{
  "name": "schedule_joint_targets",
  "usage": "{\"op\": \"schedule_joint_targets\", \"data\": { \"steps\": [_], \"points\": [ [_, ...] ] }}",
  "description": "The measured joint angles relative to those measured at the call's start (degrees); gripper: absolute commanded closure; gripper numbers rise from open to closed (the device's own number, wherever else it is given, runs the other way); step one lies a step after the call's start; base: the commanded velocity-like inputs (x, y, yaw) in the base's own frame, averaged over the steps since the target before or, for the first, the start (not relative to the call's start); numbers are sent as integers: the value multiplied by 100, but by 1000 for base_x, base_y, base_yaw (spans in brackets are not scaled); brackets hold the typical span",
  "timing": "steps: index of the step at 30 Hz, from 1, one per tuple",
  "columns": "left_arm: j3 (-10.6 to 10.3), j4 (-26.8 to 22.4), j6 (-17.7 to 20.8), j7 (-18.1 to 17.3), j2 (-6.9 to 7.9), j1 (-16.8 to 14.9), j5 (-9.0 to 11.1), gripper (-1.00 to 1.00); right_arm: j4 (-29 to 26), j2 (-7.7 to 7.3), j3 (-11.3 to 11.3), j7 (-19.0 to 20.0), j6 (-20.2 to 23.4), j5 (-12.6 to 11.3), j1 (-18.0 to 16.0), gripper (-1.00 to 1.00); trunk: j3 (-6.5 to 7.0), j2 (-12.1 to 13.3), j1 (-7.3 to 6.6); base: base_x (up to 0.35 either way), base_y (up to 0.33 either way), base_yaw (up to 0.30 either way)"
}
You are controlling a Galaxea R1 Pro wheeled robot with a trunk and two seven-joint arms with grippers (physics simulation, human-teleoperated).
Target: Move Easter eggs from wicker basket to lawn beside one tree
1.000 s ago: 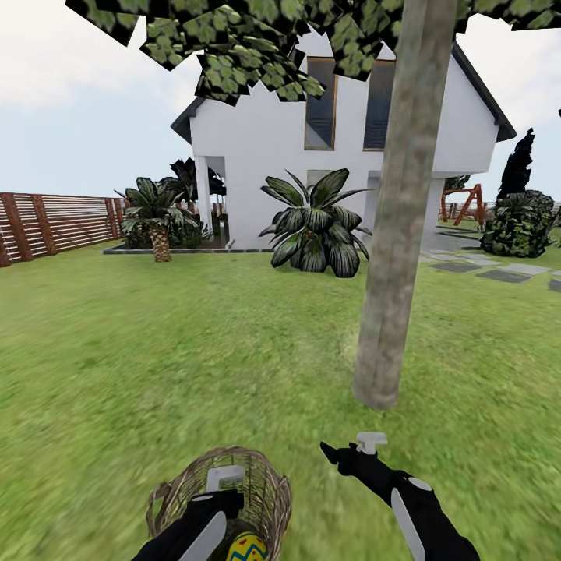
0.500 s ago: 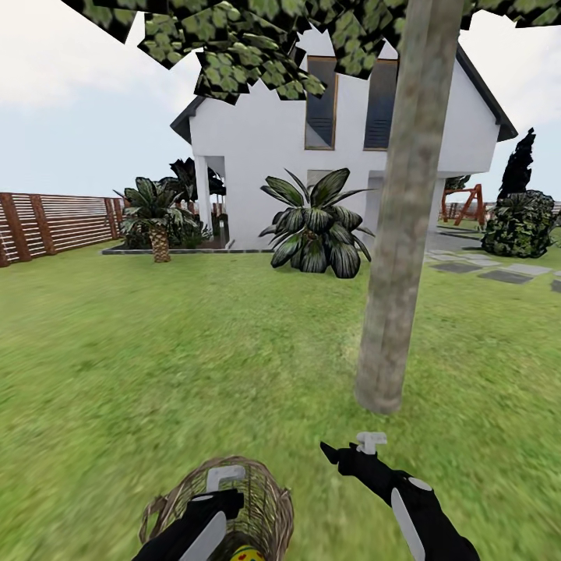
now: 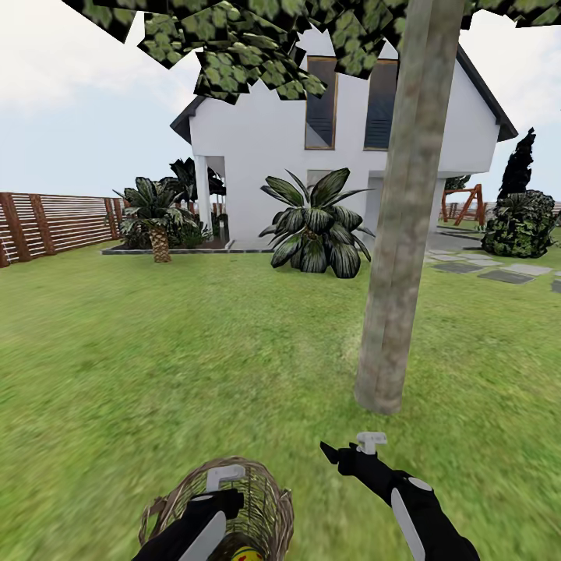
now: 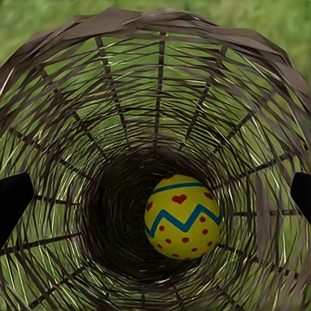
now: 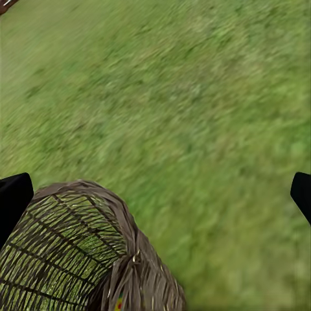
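The wicker basket (image 3: 234, 506) stands on the lawn (image 3: 156, 351) at the bottom of the head view, just in front of me. My left gripper (image 3: 224, 477) hangs over its mouth, open, its dark fingertips (image 4: 13, 201) far apart at the rim. In the left wrist view one Easter egg (image 4: 183, 217) lies on the basket's floor (image 4: 116, 220); I see no other egg. A sliver of that egg (image 3: 245, 555) shows in the head view. My right gripper (image 3: 354, 448) is open and empty above the grass, between the basket and the tree trunk (image 3: 397, 273).
The trunk's foot (image 3: 378, 401) meets the grass a short way ahead of my right gripper. Farther off are a broad-leaved plant (image 3: 315, 226), a white house (image 3: 257, 140), a wooden fence (image 3: 54, 222) at the left and stepping stones (image 3: 499, 273) at the right.
The head view has shifted slightly, so the basket and egg sit lower in the picture. Both arms keep the same pose.
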Motion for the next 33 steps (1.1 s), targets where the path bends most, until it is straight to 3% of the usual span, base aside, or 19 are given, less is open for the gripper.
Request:
{"op": "schedule_joint_targets", "data": {
  "steps": [4, 29, 33],
  "points": [
    [0, 0, 0, 0, 2, 0, 3, -100, 0, 0, 0, 0, 0, 0, 0, -100, 0, 0, 0, 0, 0, 0],
    [0, 4, 0, -9, -5, 0, -5, -100, 0, 0, 0, 0, 3, 4, 0, -100, -448, -1001, 549, 0, 0, 0],
    [130, 46, 87, -8, 89, -71, 119, -100, 3, -120, -13, -14, -18, 24, 17, -100, -448, -1002, 549, 0, 0, 0]
  ]
}}
